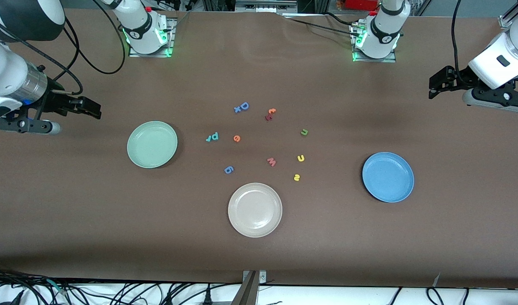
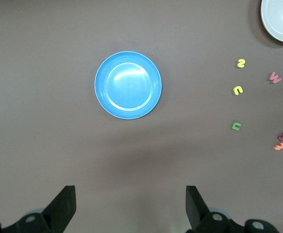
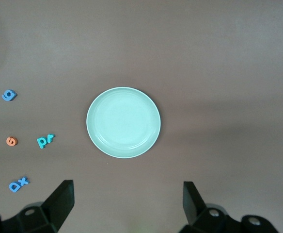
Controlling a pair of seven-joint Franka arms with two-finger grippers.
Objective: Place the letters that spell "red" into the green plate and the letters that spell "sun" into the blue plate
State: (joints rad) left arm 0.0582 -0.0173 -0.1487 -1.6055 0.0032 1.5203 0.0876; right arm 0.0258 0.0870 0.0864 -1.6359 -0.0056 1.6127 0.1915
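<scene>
The green plate (image 1: pixel 152 144) (image 3: pixel 123 122) lies toward the right arm's end and holds nothing. The blue plate (image 1: pixel 388 177) (image 2: pixel 128 85) lies toward the left arm's end, also bare. Between them, a teal "r" and "d" (image 1: pixel 212 137) (image 3: pixel 45 141) touch, with the orange "e" (image 1: pixel 236 138) (image 3: pixel 11 141) beside them. The olive "n" (image 1: pixel 304 132) (image 2: pixel 236 126), yellow "u" (image 1: pixel 301 158) (image 2: pixel 237 90) and yellow "s" (image 1: pixel 296 177) (image 2: pixel 241 63) lie in a loose line. My left gripper (image 1: pixel 435 84) (image 2: pixel 130 204) and right gripper (image 1: pixel 91 108) (image 3: pixel 128 201) hang open and empty over the table's ends.
A beige plate (image 1: pixel 254 209) sits nearest the front camera, mid-table. Other loose letters: a blue "D" with an "x" (image 1: pixel 241 107), a red-orange pair (image 1: pixel 270 114), a pink "w" (image 1: pixel 271 161) and a blue "g" (image 1: pixel 228 170). Cables run along the table's front edge.
</scene>
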